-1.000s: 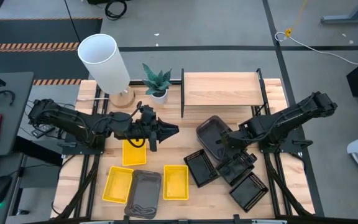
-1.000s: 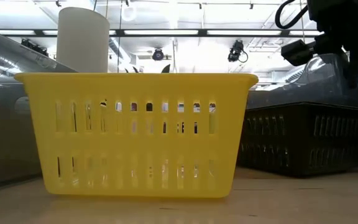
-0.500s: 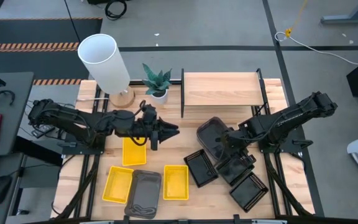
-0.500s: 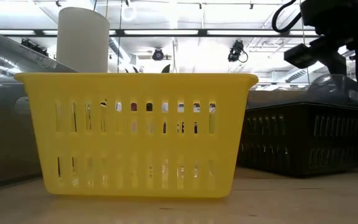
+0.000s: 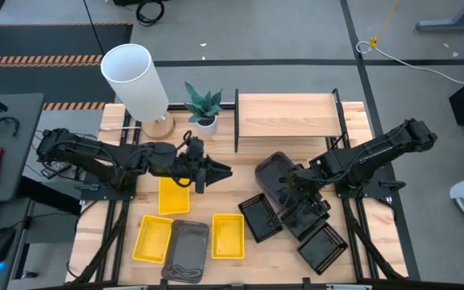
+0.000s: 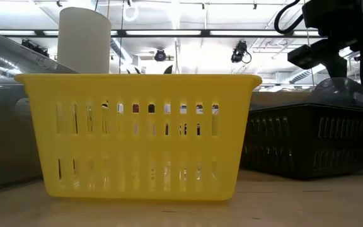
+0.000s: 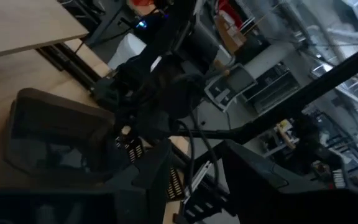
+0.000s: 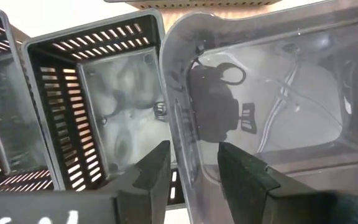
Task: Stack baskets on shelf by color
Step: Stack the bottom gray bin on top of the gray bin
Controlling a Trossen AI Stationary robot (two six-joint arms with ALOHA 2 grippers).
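Observation:
My right gripper (image 5: 293, 188) is open at the grey basket (image 5: 276, 173) near the shelf (image 5: 288, 115). In the right wrist view its fingers (image 8: 153, 168) stand on either side of that basket's side wall (image 8: 180, 146), one inside and one outside, with gaps showing. Three black mesh baskets (image 5: 258, 216) (image 5: 308, 219) (image 5: 323, 246) lie beside it. My left gripper (image 5: 220, 170) is open, level above the table and pointing right, over a yellow basket (image 5: 173, 196). Two more yellow baskets (image 5: 153, 238) (image 5: 228, 235) and a grey stack (image 5: 187, 251) rest near the near edge.
A white lamp (image 5: 135, 80) and a potted plant (image 5: 205, 105) stand at the far left of the table, beside the shelf's black frame (image 5: 237, 121). In the low view a yellow basket (image 6: 140, 135) fills the foreground, with a mesh basket (image 6: 307, 140) to its right.
My right gripper has stayed in place at the grey basket. In the low view the grey basket's top stands lower behind the mesh baskets than a second ago. The left arm has kept nearly still.

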